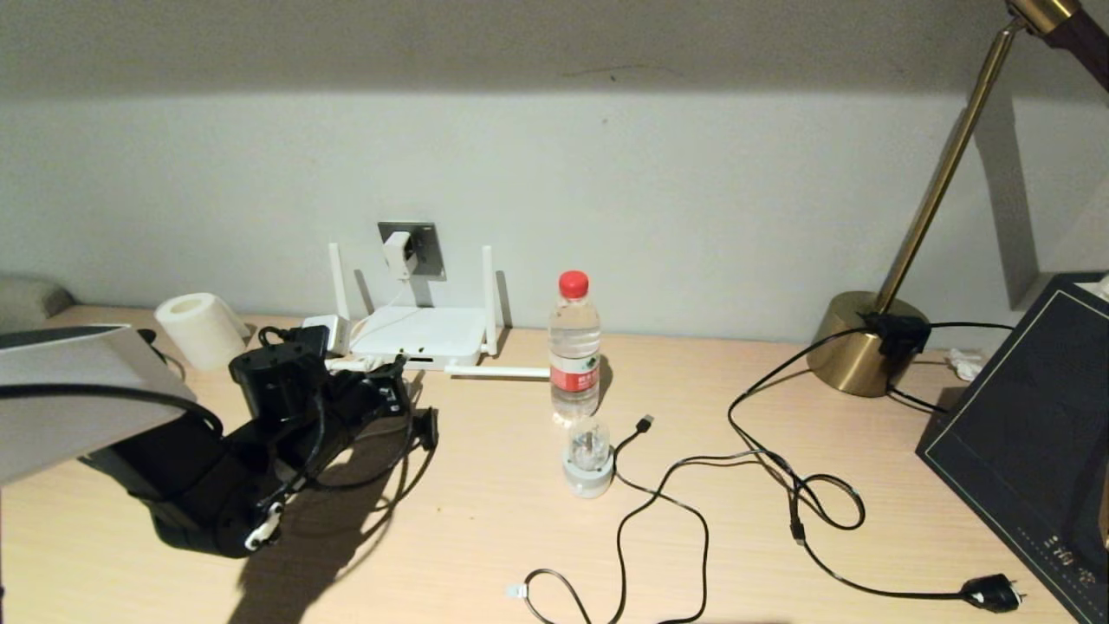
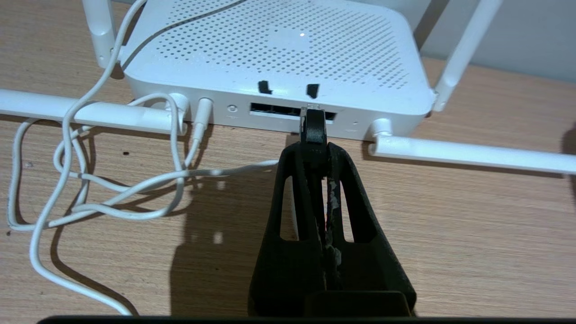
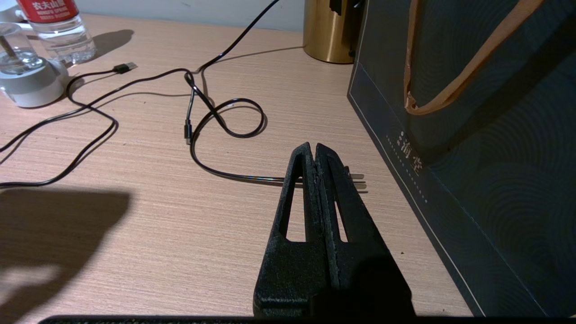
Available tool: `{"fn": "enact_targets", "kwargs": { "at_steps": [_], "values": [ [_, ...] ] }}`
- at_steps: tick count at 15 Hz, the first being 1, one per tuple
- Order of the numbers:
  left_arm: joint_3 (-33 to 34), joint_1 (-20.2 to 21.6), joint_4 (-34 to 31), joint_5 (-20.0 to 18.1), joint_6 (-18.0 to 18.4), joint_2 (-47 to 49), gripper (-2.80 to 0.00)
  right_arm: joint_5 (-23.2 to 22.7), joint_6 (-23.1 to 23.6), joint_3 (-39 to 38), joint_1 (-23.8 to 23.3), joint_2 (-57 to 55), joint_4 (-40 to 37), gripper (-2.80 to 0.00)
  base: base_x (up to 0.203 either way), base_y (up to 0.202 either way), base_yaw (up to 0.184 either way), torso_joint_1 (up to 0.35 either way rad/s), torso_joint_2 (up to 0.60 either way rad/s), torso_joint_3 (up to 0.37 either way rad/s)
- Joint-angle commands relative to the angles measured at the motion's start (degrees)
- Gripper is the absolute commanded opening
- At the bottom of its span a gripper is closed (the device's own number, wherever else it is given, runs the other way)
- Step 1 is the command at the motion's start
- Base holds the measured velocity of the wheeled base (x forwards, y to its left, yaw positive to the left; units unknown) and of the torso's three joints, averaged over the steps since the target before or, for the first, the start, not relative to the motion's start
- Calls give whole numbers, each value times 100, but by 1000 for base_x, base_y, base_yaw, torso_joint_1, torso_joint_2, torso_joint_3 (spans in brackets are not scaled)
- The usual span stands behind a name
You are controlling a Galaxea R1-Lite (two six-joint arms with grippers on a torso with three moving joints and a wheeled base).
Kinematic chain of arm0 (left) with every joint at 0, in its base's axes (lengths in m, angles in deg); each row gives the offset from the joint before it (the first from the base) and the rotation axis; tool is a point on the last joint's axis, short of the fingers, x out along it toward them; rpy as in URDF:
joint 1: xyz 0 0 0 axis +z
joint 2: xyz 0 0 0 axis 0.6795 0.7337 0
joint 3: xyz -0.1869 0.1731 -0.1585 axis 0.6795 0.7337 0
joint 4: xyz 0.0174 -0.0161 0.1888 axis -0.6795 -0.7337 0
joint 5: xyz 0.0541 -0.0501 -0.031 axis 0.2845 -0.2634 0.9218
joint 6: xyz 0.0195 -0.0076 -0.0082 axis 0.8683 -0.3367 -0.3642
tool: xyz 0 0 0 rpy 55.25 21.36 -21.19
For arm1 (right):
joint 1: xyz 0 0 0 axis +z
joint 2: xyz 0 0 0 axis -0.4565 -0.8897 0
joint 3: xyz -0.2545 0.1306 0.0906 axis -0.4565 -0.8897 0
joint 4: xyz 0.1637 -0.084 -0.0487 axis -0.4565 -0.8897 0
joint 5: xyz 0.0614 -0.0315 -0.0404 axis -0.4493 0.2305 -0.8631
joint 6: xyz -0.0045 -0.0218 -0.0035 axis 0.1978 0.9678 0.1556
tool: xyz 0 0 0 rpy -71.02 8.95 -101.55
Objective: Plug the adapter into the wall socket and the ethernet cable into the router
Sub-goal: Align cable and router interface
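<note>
A: Where is the left gripper (image 2: 314, 135)?

B: At the router (image 2: 279, 58) on the desk (image 2: 450, 234) — fingers (image 2: 292, 193) clamped on the ethernet cable (image 2: 313, 123), its clear tip at the port row.

A: And the adapter (image 1: 398, 254)?

B: Seated in the wall socket (image 1: 424, 247) behind the router.

A: The right gripper (image 3: 314, 150)?

B: Fingers pressed together, empty, low over the desk beside a dark bag (image 3: 486, 157).

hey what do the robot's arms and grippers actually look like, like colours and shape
Both grippers are matte black with a rough, grainy surface. The left gripper and right gripper each have two long tapering fingers with an elongated cut-out window. The left's inner faces show whitish scuffs. In the head view the left arm is bulky black, with black cables looped along it and a white fitting.
</note>
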Motion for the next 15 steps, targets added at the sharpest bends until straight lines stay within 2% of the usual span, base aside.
{"fn": "enact_targets", "kwargs": {
  "at_steps": [1,15],
  "values": [
    [-19,70,82,-12,42,206,-280,-4,5,-53,2,0,3,-280,0,0,0,0,0,0],
    [-23,81,346,-4,314,416,-280,-4,5,-53,2,0,3,-280,0,0,0,0,0,0]
  ]
}}
